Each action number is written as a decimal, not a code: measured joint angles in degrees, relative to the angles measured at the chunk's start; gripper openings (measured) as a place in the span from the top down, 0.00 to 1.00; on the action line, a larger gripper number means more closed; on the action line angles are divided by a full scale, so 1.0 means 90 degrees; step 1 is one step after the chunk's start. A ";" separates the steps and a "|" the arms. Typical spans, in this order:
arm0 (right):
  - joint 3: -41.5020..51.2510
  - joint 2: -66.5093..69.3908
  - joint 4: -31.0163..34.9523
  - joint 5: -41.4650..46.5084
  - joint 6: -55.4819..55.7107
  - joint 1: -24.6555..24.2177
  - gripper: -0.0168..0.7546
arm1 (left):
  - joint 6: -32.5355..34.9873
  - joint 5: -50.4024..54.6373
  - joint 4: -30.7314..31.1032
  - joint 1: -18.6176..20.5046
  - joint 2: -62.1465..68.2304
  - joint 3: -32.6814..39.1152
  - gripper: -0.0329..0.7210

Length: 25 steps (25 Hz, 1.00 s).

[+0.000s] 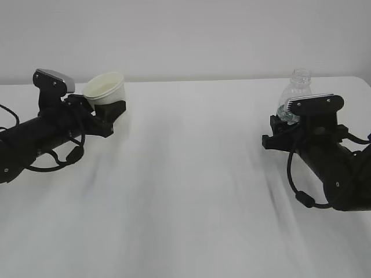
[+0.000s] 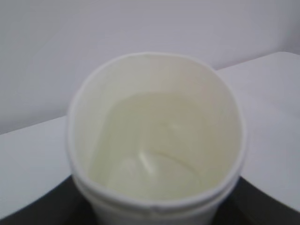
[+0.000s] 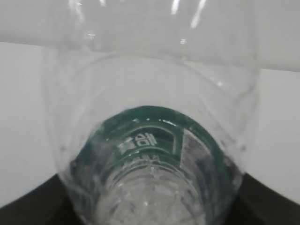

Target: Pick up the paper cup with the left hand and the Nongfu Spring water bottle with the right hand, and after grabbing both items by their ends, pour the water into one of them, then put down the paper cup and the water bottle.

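Observation:
The white paper cup (image 1: 105,88) sits between the fingers of my left gripper (image 1: 110,111) at the far left, tipped a little so its cream inside shows. In the left wrist view the cup (image 2: 154,140) fills the frame, with black fingers (image 2: 42,211) pressed to its lower sides. Whether it holds water I cannot tell. At the right, my right gripper (image 1: 281,132) is shut on the lower part of the clear, capless water bottle (image 1: 297,90), which stands upright. Seen from the right wrist, the ribbed bottle (image 3: 150,93) with its dark green label (image 3: 150,136) rises from between the fingers.
Both arms lie low over the white table (image 1: 191,185), one at each side, with black cables looping beside them. A plain pale wall runs along the table's far edge.

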 joint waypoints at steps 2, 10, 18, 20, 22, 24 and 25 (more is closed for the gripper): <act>0.0000 0.0000 0.0000 0.0000 0.0000 0.0000 0.35 | 0.0064 0.0000 -0.0205 0.0026 0.0000 0.0000 0.42; 0.0000 0.0035 0.0000 0.0000 0.0000 0.0000 0.35 | 0.0514 0.0005 -0.1091 0.0051 0.0000 0.0000 0.42; 0.0000 0.0041 0.0000 0.0000 0.0000 0.0000 0.35 | 0.0944 0.0075 -0.2036 0.0051 0.0076 0.0000 0.42; 0.0000 0.0041 0.0000 0.0000 0.0000 0.0000 0.35 | 0.0996 0.0103 -0.2275 0.0051 0.0135 0.0000 0.42; 0.0000 0.0041 0.0000 0.0000 0.0000 0.0000 0.35 | 0.1078 0.0103 -0.2399 0.0051 0.0193 0.0000 0.42; 0.0000 0.0041 0.0000 0.0000 0.0000 0.0000 0.35 | 0.1147 0.0103 -0.2478 0.0051 0.0215 0.0000 0.42; 0.0000 0.0041 0.0000 0.0000 0.0000 0.0000 0.35 | 0.1161 0.0103 -0.2515 0.0051 0.0221 0.0000 0.42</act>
